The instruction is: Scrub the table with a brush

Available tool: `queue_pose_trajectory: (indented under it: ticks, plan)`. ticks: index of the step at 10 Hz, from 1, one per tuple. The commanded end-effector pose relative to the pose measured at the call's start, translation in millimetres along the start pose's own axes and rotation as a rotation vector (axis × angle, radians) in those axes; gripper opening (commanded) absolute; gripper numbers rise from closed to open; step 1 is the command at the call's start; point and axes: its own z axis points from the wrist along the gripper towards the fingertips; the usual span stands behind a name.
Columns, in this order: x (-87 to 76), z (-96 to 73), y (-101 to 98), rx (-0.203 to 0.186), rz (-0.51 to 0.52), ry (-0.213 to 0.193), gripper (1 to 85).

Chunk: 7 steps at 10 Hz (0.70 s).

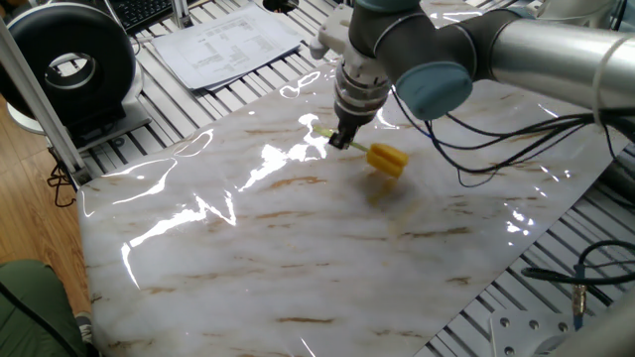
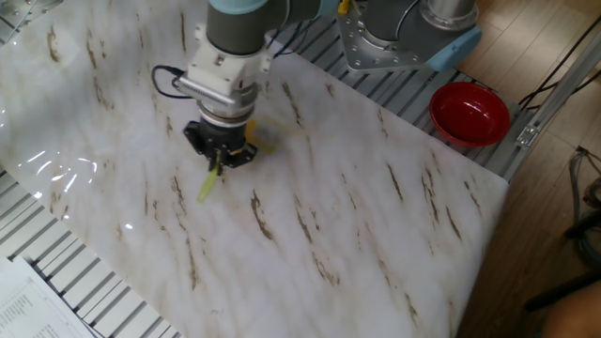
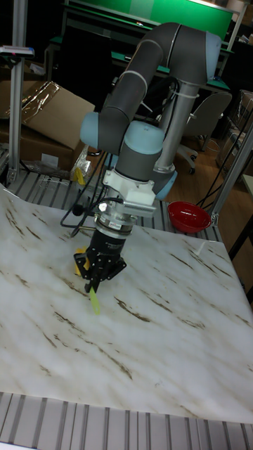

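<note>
My black two-finger jaws [image 1: 339, 140] are clamped on the thin pale yellow-green stick handle of the small brush [image 1: 382, 159], whose chunky yellow cylindrical bristle head is held just above the glossy white marble-look worktop [image 1: 298, 258] with brown veins. The brush is nearly flat (the handle tip pokes out past my jaws), well in from every edge. A shiny red bowl [image 2: 470, 114] sits off the worktop, beyond one edge.

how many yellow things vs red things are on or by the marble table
yellow: 2, the brush held in the pincer over the table and a yellow thing beside the slab on the frame
red: 1, the bowl beside the slab on the frame
total: 3
</note>
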Motion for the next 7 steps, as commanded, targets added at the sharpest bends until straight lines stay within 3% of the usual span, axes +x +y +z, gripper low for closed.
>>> queue_pose_trajectory:
  ticks: [1,3,4,7]
  plan:
    - [2.1,14.5,-21.6,0.037,-0.041,-0.023,1.0]
    - [10.8,19.7,-27.8,0.060,-0.060,-0.025,1.0]
    - [11.6,22.1,-24.8,0.051,-0.060,-0.040,1.0]
    - [13.6,24.6,-4.5,-0.023,0.004,-0.046,1.0]
